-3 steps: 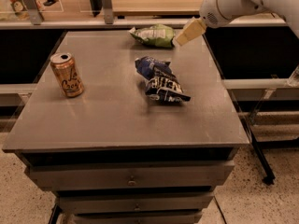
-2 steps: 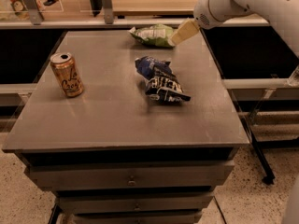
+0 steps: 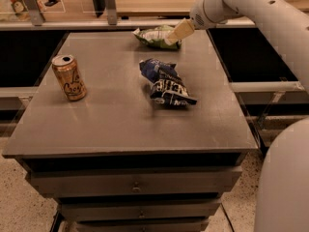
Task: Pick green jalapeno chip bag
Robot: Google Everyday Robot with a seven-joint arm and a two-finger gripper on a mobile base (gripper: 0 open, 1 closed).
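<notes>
The green jalapeno chip bag (image 3: 155, 36) lies flat at the far edge of the grey table (image 3: 116, 120), light green with white patches. My gripper (image 3: 176, 33) reaches in from the upper right on a white arm. Its cream fingers overlap the bag's right end. A dark blue bag with white lettering (image 3: 166, 83) lies crumpled at the table's middle, nearer to me than the green bag.
An orange-gold drink can (image 3: 70, 77) stands upright at the table's left. Behind the table runs a shelf rail with metal posts (image 3: 109, 4). Drawers (image 3: 133, 185) sit under the table's front edge. A white part of the robot (image 3: 285, 182) fills the lower right.
The gripper has moved left and slightly down, from beside the green bag's right end to over it. The bags and the can have not moved.
</notes>
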